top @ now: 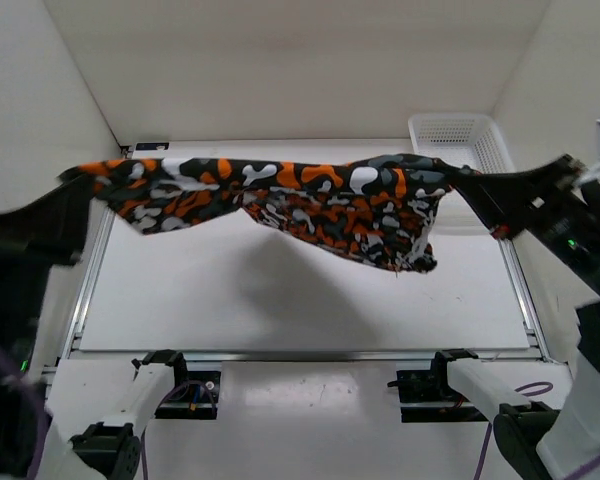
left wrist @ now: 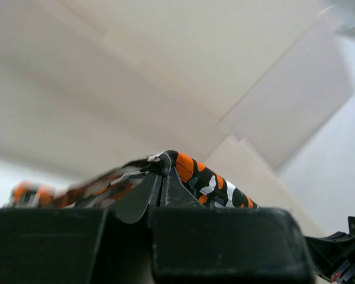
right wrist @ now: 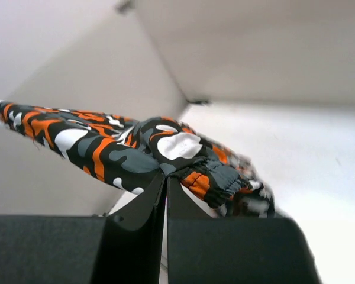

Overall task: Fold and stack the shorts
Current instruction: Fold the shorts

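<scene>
The camouflage shorts (top: 300,205), orange, black, grey and white, hang stretched in the air above the table between both grippers. My left gripper (top: 72,178) is shut on their left end; in the left wrist view the cloth (left wrist: 207,180) is pinched at the fingertips (left wrist: 161,173). My right gripper (top: 465,178) is shut on their right end, at the elastic waistband; in the right wrist view the cloth (right wrist: 130,151) bunches over the fingertips (right wrist: 165,177). The middle and right part sag lower. The drawstring is not visible.
A white mesh basket (top: 462,140) stands at the back right corner of the white table (top: 280,300), just behind my right gripper. White walls enclose the back and sides. The shorts cast a shadow on the table below them.
</scene>
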